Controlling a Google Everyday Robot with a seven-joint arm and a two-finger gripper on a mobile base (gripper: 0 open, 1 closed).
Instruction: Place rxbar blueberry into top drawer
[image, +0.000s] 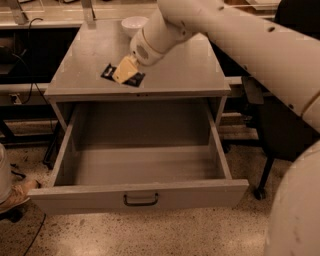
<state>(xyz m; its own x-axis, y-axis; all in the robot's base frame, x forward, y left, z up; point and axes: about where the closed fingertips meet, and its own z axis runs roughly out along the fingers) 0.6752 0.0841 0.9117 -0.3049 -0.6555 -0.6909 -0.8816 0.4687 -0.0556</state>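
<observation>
My claw (125, 70) is on the rxbar blueberry (135, 79), which it holds above the cabinet top (190, 65), just behind the open top drawer (140, 195). My claw is closed. The writing on the wrapper is unreadable.

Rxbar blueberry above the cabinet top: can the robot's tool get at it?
Yes. The tool already holds the rxbar blueberry above the cabinet top, with nothing between them. The white bowl stands farther back, out of the way.
</observation>
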